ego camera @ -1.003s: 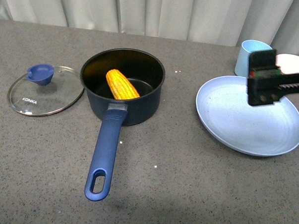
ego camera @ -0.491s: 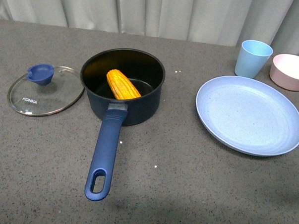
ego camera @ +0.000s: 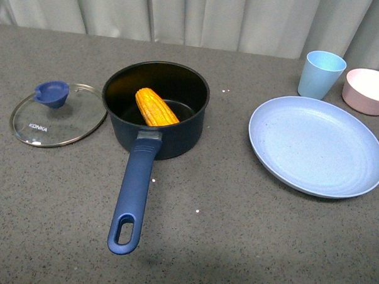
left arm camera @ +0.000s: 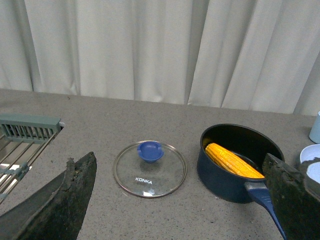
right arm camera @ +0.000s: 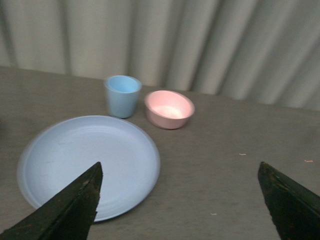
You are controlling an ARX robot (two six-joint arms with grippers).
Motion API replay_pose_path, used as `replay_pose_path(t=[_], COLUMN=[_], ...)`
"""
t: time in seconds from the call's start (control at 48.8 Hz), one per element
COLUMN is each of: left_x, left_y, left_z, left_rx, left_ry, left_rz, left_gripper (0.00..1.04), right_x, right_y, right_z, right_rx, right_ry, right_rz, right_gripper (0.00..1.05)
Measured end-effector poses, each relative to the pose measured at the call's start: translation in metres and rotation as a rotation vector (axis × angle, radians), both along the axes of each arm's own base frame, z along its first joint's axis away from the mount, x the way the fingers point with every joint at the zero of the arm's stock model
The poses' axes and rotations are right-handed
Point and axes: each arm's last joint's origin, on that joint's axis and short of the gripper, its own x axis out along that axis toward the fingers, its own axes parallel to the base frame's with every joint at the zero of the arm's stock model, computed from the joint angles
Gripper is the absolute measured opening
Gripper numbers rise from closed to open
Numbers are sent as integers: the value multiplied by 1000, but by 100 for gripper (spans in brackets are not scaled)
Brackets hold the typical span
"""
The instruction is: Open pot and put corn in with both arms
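Observation:
The dark navy pot (ego camera: 155, 109) stands uncovered on the grey table, its long blue handle (ego camera: 134, 193) pointing toward the front edge. The yellow corn (ego camera: 156, 108) lies slanted inside it, and shows again in the left wrist view as corn (left arm camera: 232, 160) in the pot (left arm camera: 235, 160). The glass lid (ego camera: 58, 114) with a blue knob lies flat to the pot's left. Neither arm shows in the front view. My left gripper (left arm camera: 180, 172) hangs open, well back from lid and pot. My right gripper (right arm camera: 180, 187) is open and empty over bare table beside the plate.
A large light blue plate (ego camera: 316, 144) lies right of the pot. Behind it stand a light blue cup (ego camera: 321, 73) and a pink bowl (ego camera: 368, 91). A metal rack (left arm camera: 22, 145) sits at the table's left end. Pale curtains hang along the back.
Earlier a black gripper hung over the plate at the right of the front view; it has withdrawn out of that view, uncovering cup and bowl. Pot, corn and lid have not moved.

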Motion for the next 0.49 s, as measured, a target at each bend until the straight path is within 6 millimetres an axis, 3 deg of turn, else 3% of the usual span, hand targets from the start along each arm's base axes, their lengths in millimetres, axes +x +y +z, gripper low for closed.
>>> replay_pose_path(t=[0.102,0.328,0.43,0.491], left_x=[0,0,0,0], left_y=[0,0,0,0], left_z=[0,0,0,0], left_rx=[0,0,0,0], left_ry=[1,0,0,0], left_rz=[2,1,2,2], left_gripper=[98,98,98,98], right_x=[-2,-16,-19,-20], right_y=[-6,-22,-25,-31], right_z=[15,18,18,18], right_rx=[123,152,154,156], right_ry=[-126,-110,-112,-108], right_rz=[152,153,157,184], right_gripper=[67,18,0,1])
